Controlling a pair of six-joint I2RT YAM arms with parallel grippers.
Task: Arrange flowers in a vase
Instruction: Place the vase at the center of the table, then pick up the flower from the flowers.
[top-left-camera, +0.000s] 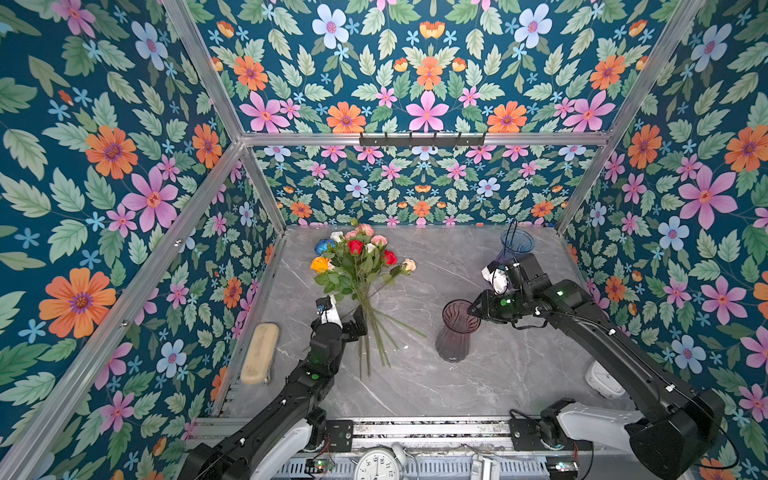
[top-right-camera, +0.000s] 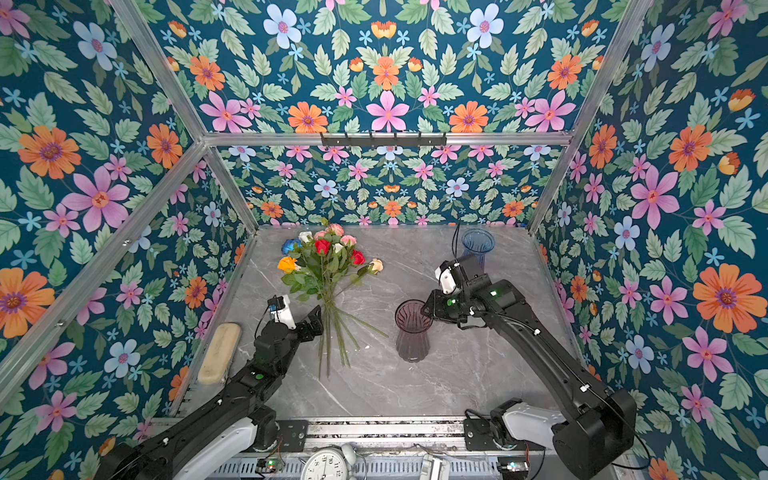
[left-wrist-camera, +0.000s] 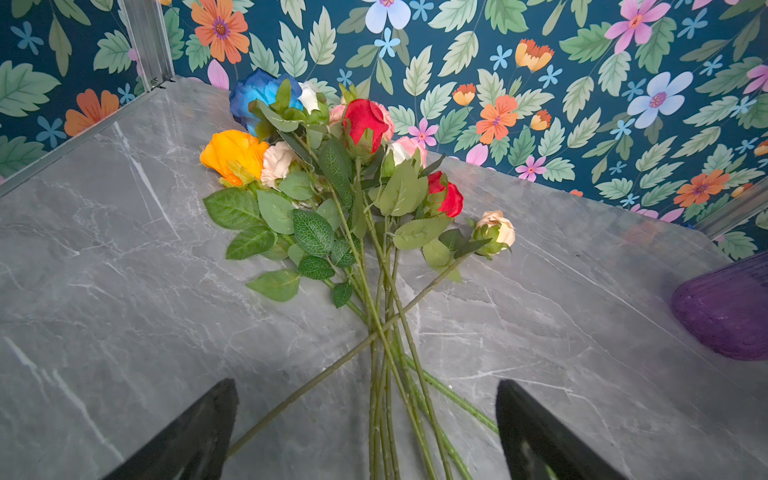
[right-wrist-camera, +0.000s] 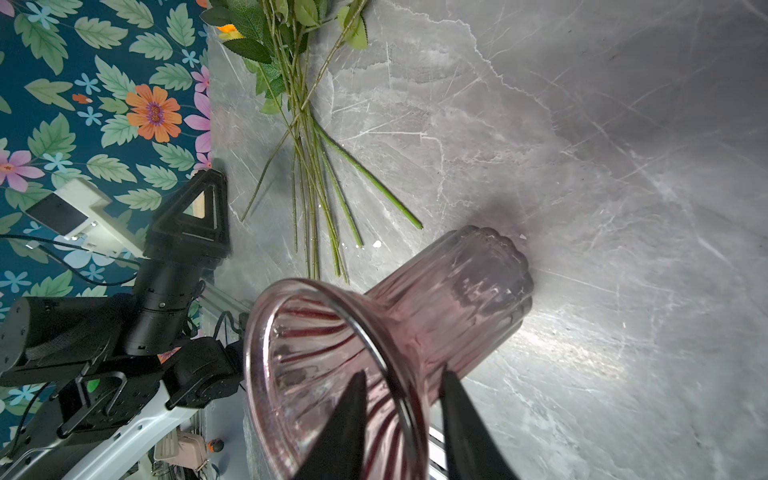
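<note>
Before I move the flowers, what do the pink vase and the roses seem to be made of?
Pink vase: looks like tinted glass, ribbed and glossy; the table shows through its wall and the rim glints. Could be clear plastic.
Roses: likely fabric petals, matte with no sheen, on smooth, plastic-looking green stems of even thickness.

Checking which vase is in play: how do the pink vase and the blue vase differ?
Colour: the pink vase is rosy, the blue vase blue. Place: pink stands mid-table, blue in the far corner. Contact: the right gripper straddles the pink vase's rim; no gripper is at the blue vase. Both are upright, ribbed, flared, without flowers.
</note>
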